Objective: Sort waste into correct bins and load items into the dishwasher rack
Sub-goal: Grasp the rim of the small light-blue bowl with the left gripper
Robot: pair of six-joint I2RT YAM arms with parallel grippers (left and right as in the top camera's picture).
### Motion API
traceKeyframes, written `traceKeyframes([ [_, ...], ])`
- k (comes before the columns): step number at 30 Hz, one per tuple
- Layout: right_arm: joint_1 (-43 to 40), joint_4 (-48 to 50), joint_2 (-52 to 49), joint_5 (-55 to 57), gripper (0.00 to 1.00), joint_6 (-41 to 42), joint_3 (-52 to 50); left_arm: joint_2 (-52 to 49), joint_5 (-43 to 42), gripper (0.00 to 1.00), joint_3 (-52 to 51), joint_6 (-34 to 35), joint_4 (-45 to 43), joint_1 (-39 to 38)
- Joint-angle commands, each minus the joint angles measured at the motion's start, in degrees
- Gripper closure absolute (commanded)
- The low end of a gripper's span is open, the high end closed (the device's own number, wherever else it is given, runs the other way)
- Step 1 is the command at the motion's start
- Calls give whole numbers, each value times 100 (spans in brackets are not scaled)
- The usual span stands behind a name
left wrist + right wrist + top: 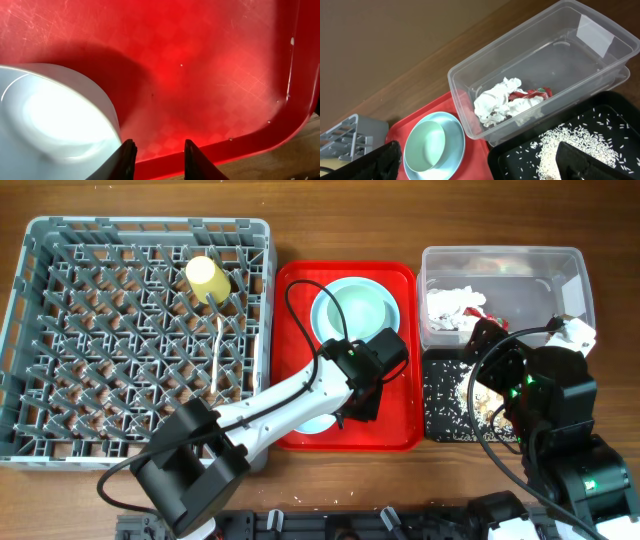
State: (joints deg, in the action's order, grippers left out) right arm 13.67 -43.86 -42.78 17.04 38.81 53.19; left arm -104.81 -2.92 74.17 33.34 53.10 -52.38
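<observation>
My left gripper [352, 402] [159, 160] hangs low over the red tray's [400, 420] near half. Its jaws stand a little apart with only bare tray between them. A pale bowl [50, 120] [318, 423] lies just left of its left finger [125, 160]. Another bowl [357, 308] [425, 145] sits in the plate [325, 320] [455, 150] at the tray's far end. My right gripper [487, 355] [480, 165] is wide open above the black tray [440, 420] of rice crumbs [555, 145]. The napkin [495, 102] and red wrapper [537, 92] lie in the clear tub [500, 252].
The grey dishwasher rack [60, 330] fills the left side, holding the yellow cup [208, 277] and a white utensil [218, 350]. A white part of my right arm shows by the tub's near right corner. Bare wood runs along the far edge.
</observation>
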Motion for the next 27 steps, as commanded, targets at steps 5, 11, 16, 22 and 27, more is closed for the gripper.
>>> traceKeyframes([
  [5,-13,9,26,92,0,35,74,166,0,68,-22,-7,-13,199],
  [11,-13,9,26,92,0,35,74,166,0,68,-24,-9,-33,505],
  [16,-13,9,26,92,0,35,74,164,46,81,-192,-4,304,310],
  [22,-15,9,26,92,0,35,74,164,885,81,-562,20,66,-50],
  [27,-13,9,26,92,0,33,74,157,1008,89,-568,61,33,-111],
])
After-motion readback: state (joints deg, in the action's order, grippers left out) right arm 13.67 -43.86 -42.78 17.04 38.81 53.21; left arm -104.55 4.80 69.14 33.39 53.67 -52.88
